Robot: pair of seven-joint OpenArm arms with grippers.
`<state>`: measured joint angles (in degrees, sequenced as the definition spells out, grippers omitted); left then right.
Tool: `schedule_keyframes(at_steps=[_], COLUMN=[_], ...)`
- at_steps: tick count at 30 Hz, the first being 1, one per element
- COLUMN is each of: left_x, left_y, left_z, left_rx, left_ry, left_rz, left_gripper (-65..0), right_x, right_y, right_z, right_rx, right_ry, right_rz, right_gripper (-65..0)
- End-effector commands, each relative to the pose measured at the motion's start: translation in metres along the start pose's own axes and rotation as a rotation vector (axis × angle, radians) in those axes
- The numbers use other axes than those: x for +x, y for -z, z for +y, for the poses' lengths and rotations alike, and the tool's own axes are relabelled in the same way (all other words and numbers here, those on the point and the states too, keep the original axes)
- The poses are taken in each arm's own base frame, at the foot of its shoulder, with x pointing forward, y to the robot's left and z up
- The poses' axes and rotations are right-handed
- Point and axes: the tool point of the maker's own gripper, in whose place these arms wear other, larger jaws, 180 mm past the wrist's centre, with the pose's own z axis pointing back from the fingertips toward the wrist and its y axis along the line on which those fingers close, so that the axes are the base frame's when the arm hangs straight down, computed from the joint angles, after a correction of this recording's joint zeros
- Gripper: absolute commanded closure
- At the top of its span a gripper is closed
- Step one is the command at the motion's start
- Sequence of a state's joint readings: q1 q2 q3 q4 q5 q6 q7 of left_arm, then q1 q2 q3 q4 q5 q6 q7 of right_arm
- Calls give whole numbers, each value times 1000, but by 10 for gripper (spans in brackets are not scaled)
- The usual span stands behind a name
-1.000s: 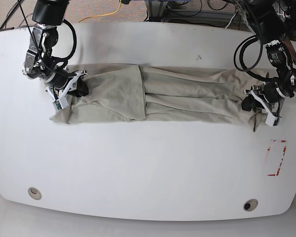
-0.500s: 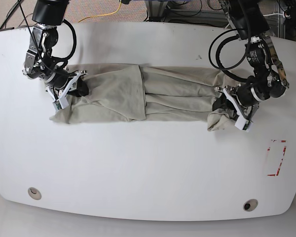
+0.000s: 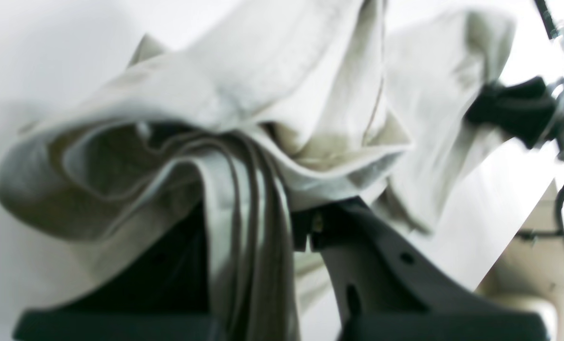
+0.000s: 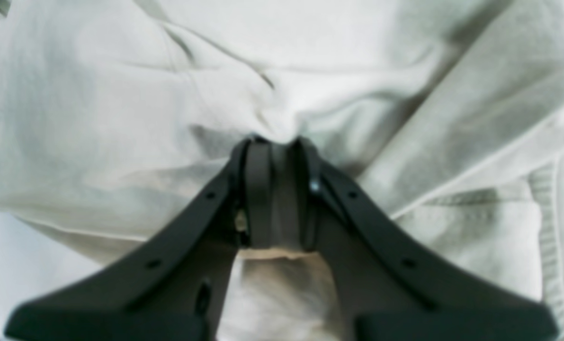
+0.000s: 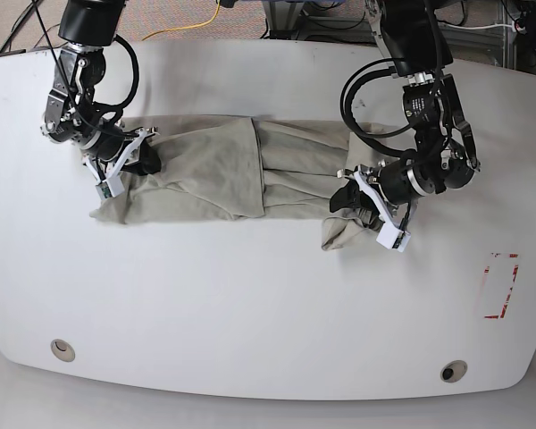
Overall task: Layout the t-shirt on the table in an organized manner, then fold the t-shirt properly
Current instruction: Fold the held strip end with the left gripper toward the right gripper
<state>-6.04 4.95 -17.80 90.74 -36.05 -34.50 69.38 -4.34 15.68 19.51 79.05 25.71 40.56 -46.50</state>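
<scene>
The pale sage t-shirt (image 5: 205, 174) lies as a long band across the white table (image 5: 268, 304). My right gripper (image 5: 132, 164) is shut on the shirt's left end and is held above the table. In the right wrist view its black fingers (image 4: 258, 189) pinch a fold of the t-shirt (image 4: 120, 118). My left gripper (image 5: 362, 207) is shut on the shirt's other end, which it holds raised and doubled back over the band, right of the middle. In the left wrist view, bunched layers of the t-shirt (image 3: 263, 71) hang between the fingers (image 3: 357, 246).
A red tape rectangle (image 5: 500, 286) marks the table's right side. Two round metal grommets (image 5: 62, 349) (image 5: 453, 370) sit near the front edge. Cables and floor lie beyond the far edge. The left arm's links reach down from the top right.
My left gripper has travelled leftward from the table's right side, carrying the shirt's end over the band. The right gripper has stayed put.
</scene>
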Motion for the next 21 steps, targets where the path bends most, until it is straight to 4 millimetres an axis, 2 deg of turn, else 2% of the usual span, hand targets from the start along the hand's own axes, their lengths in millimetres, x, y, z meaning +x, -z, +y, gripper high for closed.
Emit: schedule_keyframes(at_steps=[1, 6, 12, 14, 21], left_x=[11, 15, 12, 11, 2], left_y=[6, 16, 19, 22, 40], left_z=[-9, -9, -8, -13, -51], left_rx=[-36, -58, -65, -75, -158], left_ry=[-16, -37, -47, -35, 69], left_rz=[-38, -30, -17, -7, 74], left_gripper=[-49, -57, -147, -151, -153], right_x=[-41, -41, -41, -41, -39], right_y=[1, 2, 3, 3, 3], right_z=[-5, -3, -2, -2, -2], right_rx=[-42, -36, -34, -34, -34], right_ry=[-17, -15, -15, -15, -16], right_rz=[185, 184, 184, 184, 181], right_gripper=[-95, -95, -95, -95, -95])
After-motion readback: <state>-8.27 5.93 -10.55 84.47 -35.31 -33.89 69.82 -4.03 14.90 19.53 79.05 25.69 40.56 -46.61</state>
